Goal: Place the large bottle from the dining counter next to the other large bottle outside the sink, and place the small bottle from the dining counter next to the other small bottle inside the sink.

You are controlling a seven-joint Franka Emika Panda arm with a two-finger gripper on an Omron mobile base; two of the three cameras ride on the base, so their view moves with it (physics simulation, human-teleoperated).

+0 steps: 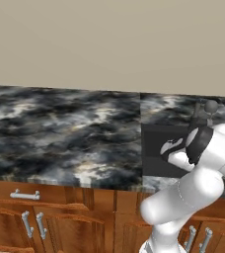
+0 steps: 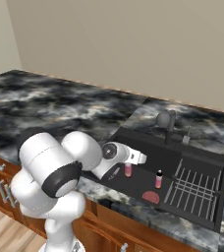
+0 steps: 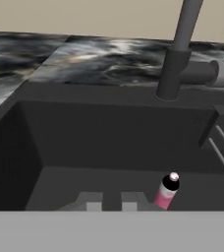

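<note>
Over sink (image 2: 217, 162) basin, near-left side: gripper (image 2: 128, 170) lowered, jaws empty near small pinkish bottle (image 2: 128, 170). Other small pink bottle (image 2: 158, 179), dark cap, upright on basin floor just right. Step judged: placement. Next: retract.

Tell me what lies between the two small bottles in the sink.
Nothing: the right base view shows bare black sink floor between the small bottle nearer the arm and the other small bottle.
</note>
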